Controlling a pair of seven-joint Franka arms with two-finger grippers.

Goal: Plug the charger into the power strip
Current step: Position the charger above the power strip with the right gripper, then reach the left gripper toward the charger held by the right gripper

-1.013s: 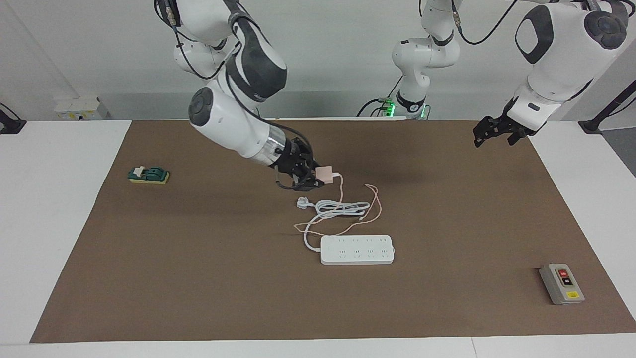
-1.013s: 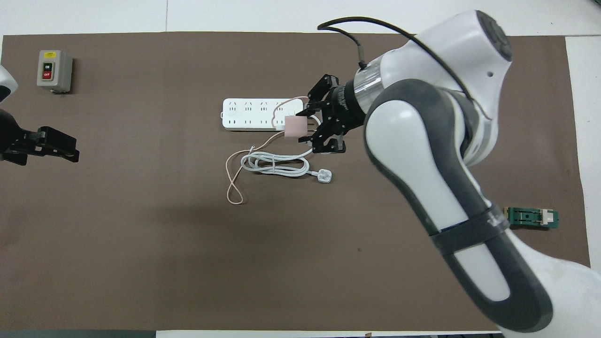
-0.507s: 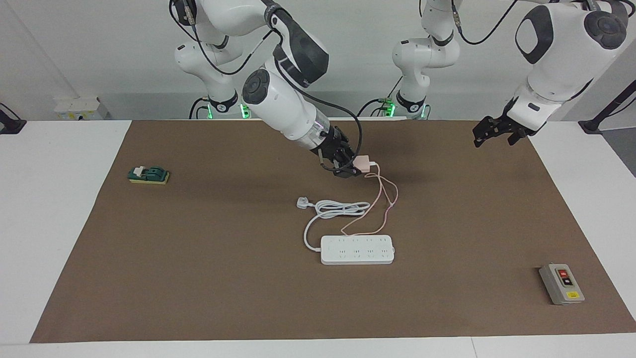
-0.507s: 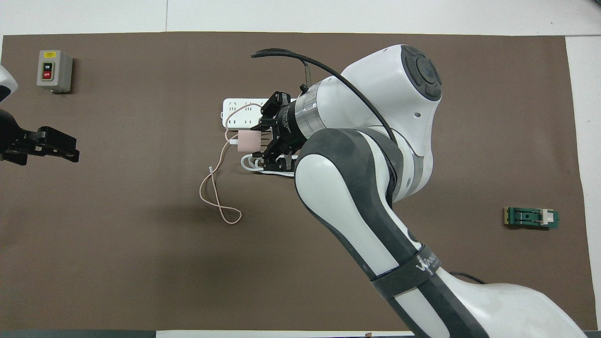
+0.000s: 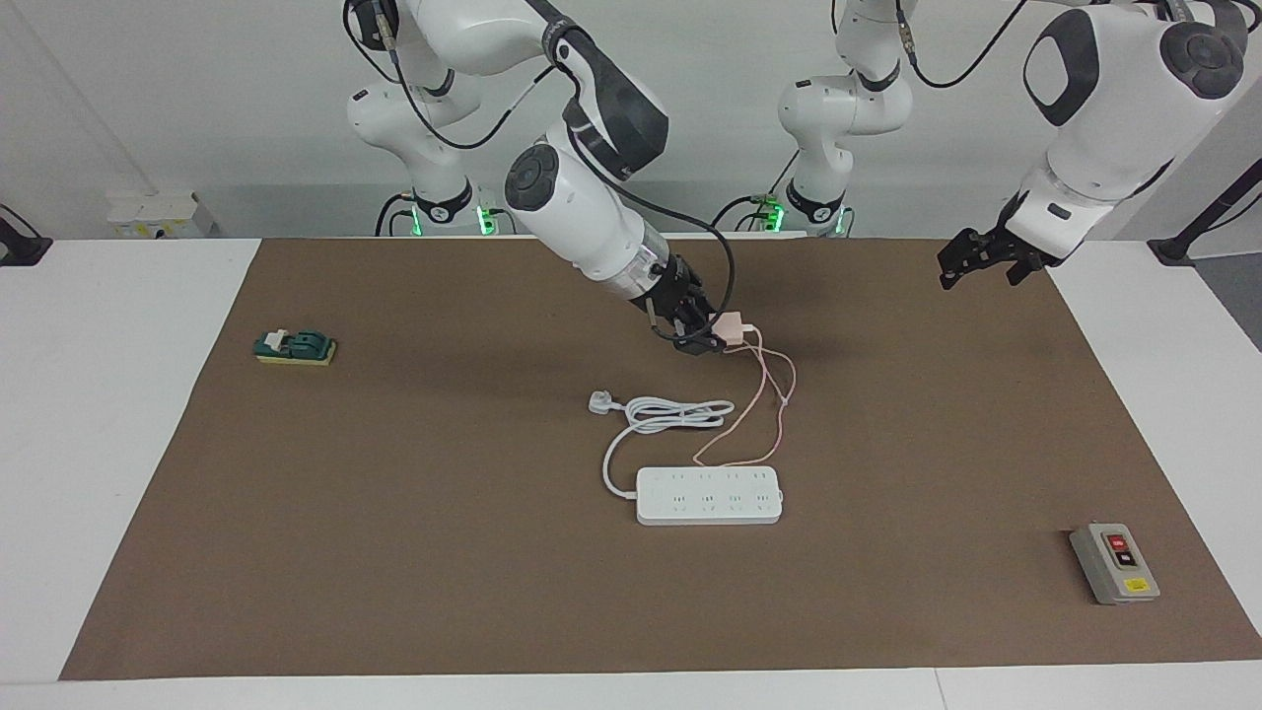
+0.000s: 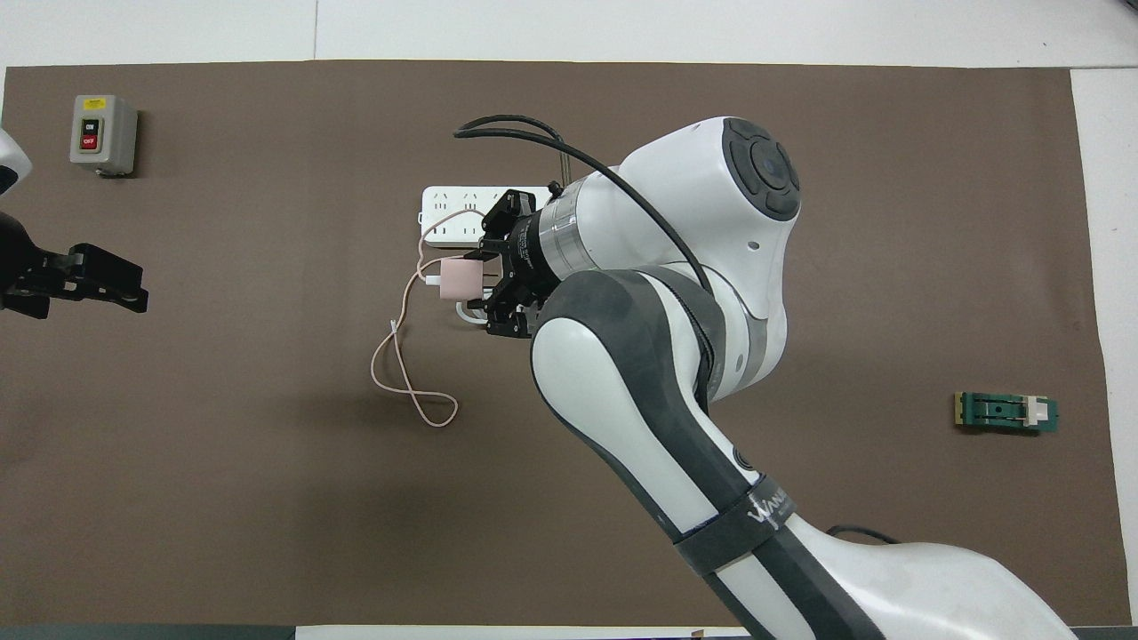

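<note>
Surface: brown mat [image 5: 394, 552] on white table [image 5: 99, 394].
Right gripper [image 5: 712, 336]: I pinch the charger [image 5: 731, 329] aloft.
Left gripper [image 5: 976, 264]: seemingly spread, empty.
Room: plain grey wall [image 5: 197, 99].

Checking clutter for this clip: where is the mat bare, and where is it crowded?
Bare: the brown mat between the green switch block and the power strip, and between the strip and the grey button box. Crowded: mid-mat, where the white cord and the pink cable of the charger lie.

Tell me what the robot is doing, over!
Right gripper shut on charger, airborne. Left gripper open, waiting. Power strip free; pink cable trailing.
</note>
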